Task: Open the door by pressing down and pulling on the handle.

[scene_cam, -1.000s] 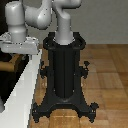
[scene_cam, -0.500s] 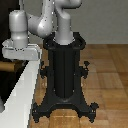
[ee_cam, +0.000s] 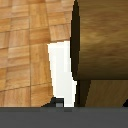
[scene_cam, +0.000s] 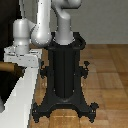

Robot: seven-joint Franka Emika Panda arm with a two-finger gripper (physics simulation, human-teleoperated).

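The door (scene_cam: 6, 30) is a dark panel at the exterior view's far left, set in a white frame (scene_cam: 22, 100). Its tan-brown handle (scene_cam: 7, 67) sticks out from the panel just below my gripper (scene_cam: 18, 64). The white-grey hand sits directly over the handle, on or just above it. Its fingers are hidden, so its state is unclear. In the wrist view the handle (ee_cam: 102, 40) fills much of the picture as a large wooden bar very close to the camera. A strip of the white frame (ee_cam: 62, 70) shows beside it.
The black ribbed robot pedestal (scene_cam: 64, 75) stands on the wooden floor (scene_cam: 107, 75) in the middle, close to the frame's right side. The white arm bends from its top over to the door.
The gripper has come down over the last second, closing onto the handle from above. The handle appears slightly lower than before.
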